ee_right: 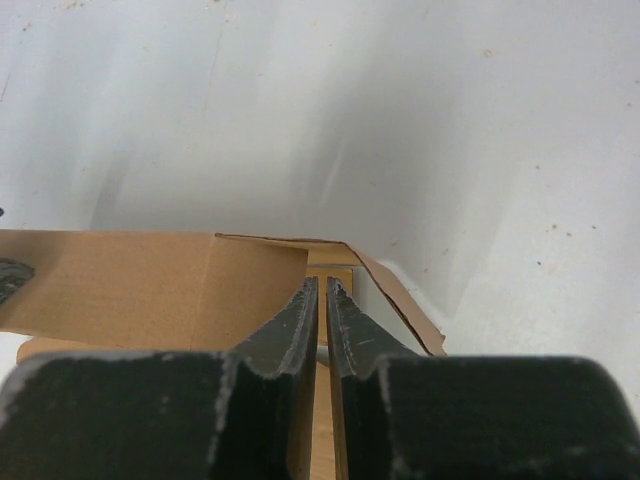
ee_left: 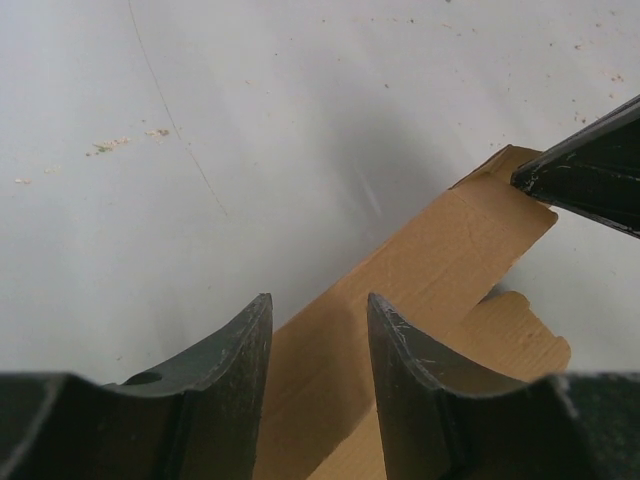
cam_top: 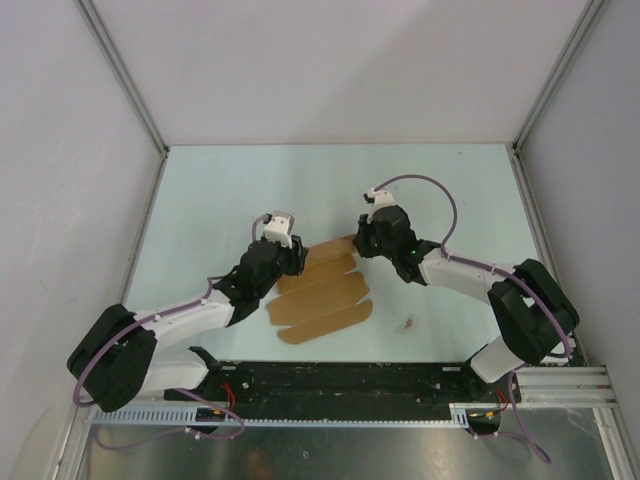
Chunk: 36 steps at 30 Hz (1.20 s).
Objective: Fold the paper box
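The paper box [cam_top: 325, 295] is a flat brown die-cut cardboard sheet lying mid-table between both arms. My left gripper [cam_top: 298, 262] is at its far left edge; in the left wrist view it [ee_left: 320, 310] is open, with a raised cardboard panel [ee_left: 440, 250] running between and beyond the fingers. My right gripper [cam_top: 362, 245] is at the sheet's far right corner. In the right wrist view it [ee_right: 318, 285] is closed on a thin cardboard edge, with a panel [ee_right: 130, 285] to its left and a bent flap [ee_right: 400, 290] to its right. Its finger [ee_left: 590, 170] touches the panel's corner.
The pale table [cam_top: 450, 200] is enclosed by grey walls with metal posts [cam_top: 125, 80] at the back corners. A small dark stain [cam_top: 408, 322] lies right of the sheet. A black rail [cam_top: 330, 378] runs along the near edge by the arm bases.
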Each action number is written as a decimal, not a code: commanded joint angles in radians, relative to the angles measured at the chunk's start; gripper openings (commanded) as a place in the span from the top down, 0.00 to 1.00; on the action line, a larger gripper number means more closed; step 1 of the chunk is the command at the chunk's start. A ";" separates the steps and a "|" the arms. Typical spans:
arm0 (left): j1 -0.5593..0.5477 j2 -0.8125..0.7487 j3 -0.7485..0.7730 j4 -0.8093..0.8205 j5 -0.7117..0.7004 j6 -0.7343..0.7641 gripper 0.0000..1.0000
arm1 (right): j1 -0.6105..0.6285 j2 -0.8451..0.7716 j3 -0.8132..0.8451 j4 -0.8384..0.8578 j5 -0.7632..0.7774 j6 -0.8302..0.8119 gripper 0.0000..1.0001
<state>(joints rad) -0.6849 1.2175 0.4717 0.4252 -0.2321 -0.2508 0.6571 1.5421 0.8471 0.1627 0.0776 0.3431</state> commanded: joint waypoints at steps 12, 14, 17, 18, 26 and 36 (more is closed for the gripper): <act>0.005 0.042 0.004 0.026 0.013 0.001 0.55 | 0.044 0.065 0.069 0.014 -0.045 -0.055 0.87; 0.005 0.045 0.005 0.026 0.014 0.002 0.55 | 0.049 0.069 0.069 0.018 -0.056 -0.049 0.86; 0.005 0.047 0.005 0.026 0.019 0.001 0.56 | 0.053 0.075 0.072 0.032 -0.068 -0.041 0.86; 0.005 0.048 0.007 0.026 0.020 0.001 0.56 | 0.055 0.078 0.072 0.037 -0.068 -0.038 0.86; 0.005 0.057 0.008 0.026 0.048 -0.007 0.58 | 0.076 0.107 0.093 0.044 -0.068 -0.027 0.86; 0.005 0.059 -0.004 0.026 0.062 -0.022 0.67 | 0.081 0.122 0.095 0.051 -0.120 0.023 0.86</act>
<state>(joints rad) -0.6838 1.2720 0.4713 0.4404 -0.2020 -0.2577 0.7380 1.6520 0.9081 0.1692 -0.0132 0.3298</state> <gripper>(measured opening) 0.347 0.141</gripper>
